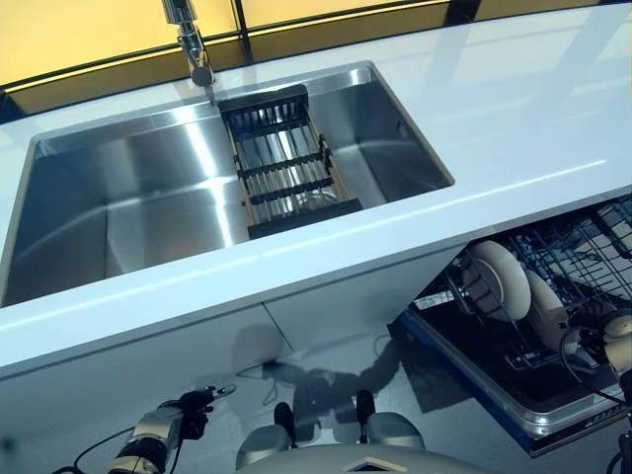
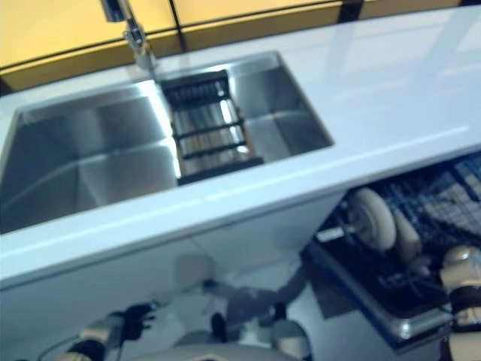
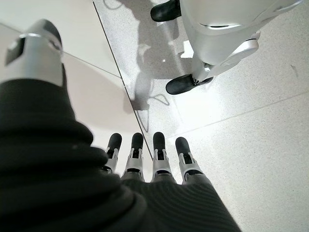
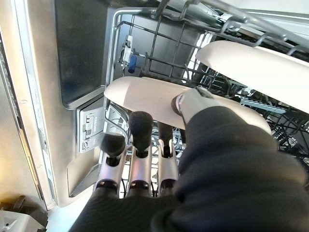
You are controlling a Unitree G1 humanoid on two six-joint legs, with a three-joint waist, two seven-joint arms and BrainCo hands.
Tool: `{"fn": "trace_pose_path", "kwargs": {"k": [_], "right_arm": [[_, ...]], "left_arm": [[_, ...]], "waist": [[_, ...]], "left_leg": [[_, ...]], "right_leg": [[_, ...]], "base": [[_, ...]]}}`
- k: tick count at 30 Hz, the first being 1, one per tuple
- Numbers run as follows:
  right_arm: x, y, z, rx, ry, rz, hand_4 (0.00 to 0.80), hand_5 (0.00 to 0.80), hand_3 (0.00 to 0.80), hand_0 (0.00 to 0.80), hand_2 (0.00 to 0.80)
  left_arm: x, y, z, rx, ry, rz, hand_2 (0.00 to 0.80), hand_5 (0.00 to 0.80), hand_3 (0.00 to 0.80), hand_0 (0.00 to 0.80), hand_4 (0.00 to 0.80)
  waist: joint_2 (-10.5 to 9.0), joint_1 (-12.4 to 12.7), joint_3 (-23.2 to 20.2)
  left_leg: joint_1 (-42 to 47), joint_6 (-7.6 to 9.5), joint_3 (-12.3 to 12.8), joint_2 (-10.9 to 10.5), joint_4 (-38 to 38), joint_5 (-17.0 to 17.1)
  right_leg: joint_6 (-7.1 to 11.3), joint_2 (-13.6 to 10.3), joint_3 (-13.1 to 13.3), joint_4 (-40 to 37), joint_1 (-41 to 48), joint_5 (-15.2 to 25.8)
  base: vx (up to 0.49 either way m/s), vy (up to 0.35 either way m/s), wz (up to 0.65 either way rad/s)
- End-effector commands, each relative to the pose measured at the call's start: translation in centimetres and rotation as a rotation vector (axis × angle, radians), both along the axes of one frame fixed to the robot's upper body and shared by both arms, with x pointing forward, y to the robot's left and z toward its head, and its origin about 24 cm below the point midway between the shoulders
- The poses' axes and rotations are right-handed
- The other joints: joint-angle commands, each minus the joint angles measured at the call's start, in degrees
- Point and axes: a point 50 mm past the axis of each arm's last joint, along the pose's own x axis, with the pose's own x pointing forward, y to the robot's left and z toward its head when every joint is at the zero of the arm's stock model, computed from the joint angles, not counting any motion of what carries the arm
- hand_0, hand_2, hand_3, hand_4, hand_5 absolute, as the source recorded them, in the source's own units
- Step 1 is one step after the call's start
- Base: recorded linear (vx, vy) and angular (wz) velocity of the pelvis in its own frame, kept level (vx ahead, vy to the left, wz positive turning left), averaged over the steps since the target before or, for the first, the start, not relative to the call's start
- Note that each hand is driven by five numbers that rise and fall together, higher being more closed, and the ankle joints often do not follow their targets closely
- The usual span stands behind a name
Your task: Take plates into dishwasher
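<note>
Two pale plates stand on edge in the lower rack (image 1: 583, 247) of the open dishwasher at the lower right: a larger one (image 1: 501, 278) and another (image 1: 546, 308) behind it. My right hand (image 1: 619, 341) is down in that rack, beside the second plate. In the right wrist view its fingers (image 4: 140, 164) are straight, with their tips at the rim of the near plate (image 4: 140, 94) and the thumb tip resting on its face. The other plate (image 4: 251, 63) stands beyond. My left hand (image 3: 159, 154) hangs open over the floor by the cabinet front.
A steel sink (image 1: 118, 207) with a dark drying rack (image 1: 286, 163) and a faucet (image 1: 193, 44) is set in the white counter (image 1: 533, 118) above. The dishwasher door (image 1: 494, 380) lies folded down, jutting out over the floor.
</note>
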Motion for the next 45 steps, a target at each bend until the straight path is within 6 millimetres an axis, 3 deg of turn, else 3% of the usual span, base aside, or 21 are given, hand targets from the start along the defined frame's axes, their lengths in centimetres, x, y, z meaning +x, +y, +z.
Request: {"fn": "trace_pose_path", "kwargs": {"k": [1, 3, 4, 5, 12, 20, 33, 45], "right_arm": [[0.8, -1.8, 2.8, -0.143, -0.008, -0.019, 0.800, 0.800, 0.800, 0.800, 0.800], [1.0, -1.9, 3.0, -0.142, -0.022, -0.036, 0.765, 0.765, 0.765, 0.765, 0.765], [1.0, -2.0, 3.2, -0.148, -0.042, -0.048, 0.502, 0.502, 0.502, 0.502, 0.502], [1.4, -1.8, 3.5, -0.119, -0.067, -0.063, 0.000, 0.000, 0.000, 0.000, 0.000], [1.8, -1.8, 4.4, -0.112, -0.098, -0.073, 0.000, 0.000, 0.000, 0.000, 0.000], [1.1, -2.3, 4.3, -0.103, -0.098, -0.085, 0.000, 0.000, 0.000, 0.000, 0.000], [-0.9, -3.8, 4.7, -0.105, -0.094, -0.136, 0.000, 0.000, 0.000, 0.000, 0.000], [-2.6, -5.6, 7.6, -0.115, -0.228, -0.202, 0.000, 0.000, 0.000, 0.000, 0.000]], "left_arm": [[1.9, 1.6, 1.1, 0.077, -0.036, -0.041, 0.000, 0.000, 0.000, 0.000, 0.000], [2.2, 1.5, 1.1, 0.077, -0.044, -0.045, 0.000, 0.000, 0.000, 0.000, 0.000], [2.3, 1.4, 1.2, 0.076, -0.048, -0.045, 0.000, 0.000, 0.000, 0.000, 0.000], [2.5, 1.3, 1.2, 0.071, -0.054, -0.045, 0.000, 0.000, 0.000, 0.000, 0.000], [2.2, 1.2, 1.1, 0.049, -0.057, -0.044, 0.000, 0.000, 0.000, 0.000, 0.000], [1.7, 1.1, 0.8, 0.040, -0.045, -0.042, 0.000, 0.000, 0.000, 0.000, 0.000], [0.7, 0.9, 0.4, 0.029, -0.027, -0.035, 0.000, 0.000, 0.000, 0.000, 0.000], [-0.2, 1.1, 0.1, 0.014, -0.019, -0.009, 0.000, 0.000, 0.000, 0.000, 0.000]], "waist": [[-1.61, 1.72, -0.19], [-1.40, 1.78, 0.13], [-1.23, 1.79, 0.27], [-0.88, 1.78, 0.67], [-0.14, 1.29, 0.67], [-0.70, 0.98, -0.26], [-2.82, 0.42, -2.55], [-5.29, -0.96, -4.22]], "left_leg": [[-0.98, 0.72, -1.12, 1.04, 1.32, -2.37], [-1.30, 0.60, -1.25, 1.14, 1.33, -2.21], [-1.49, 0.54, -1.30, 1.19, 1.35, -2.11], [-1.70, 0.40, -1.41, 1.29, 1.37, -1.99], [-1.68, 0.02, -1.24, 1.09, 1.12, -1.89], [-0.90, 0.08, -0.75, 1.19, 1.01, -2.13], [0.54, 0.54, 0.09, 1.28, 0.62, -2.82], [1.38, 0.84, 1.08, 1.34, 0.37, -3.31]], "right_leg": [[4.71, -4.12, -1.38, 6.59, -3.72, -0.75], [4.59, -4.08, -1.48, 6.61, -3.96, -0.78], [4.51, -4.05, -1.55, 6.58, -4.06, -0.78], [4.34, -3.99, -1.62, 6.58, -4.12, -0.87], [4.20, -4.09, -1.65, 6.39, -4.15, -0.95], [4.07, -3.88, -1.56, 6.22, -3.56, -1.04], [4.11, -2.99, -0.49, 5.89, -2.25, -1.28], [4.59, -1.87, 2.45, 5.18, -2.24, -0.31]], "base": [[-0.033, -0.047, 0.01], [-0.045, -0.030, 0.01], [-0.065, -0.009, 0.02], [-0.067, 0.011, 0.02], [-0.007, 0.035, 0.00], [0.009, 0.013, 0.00], [0.020, 0.035, -0.01], [0.007, 0.066, -0.07]]}}
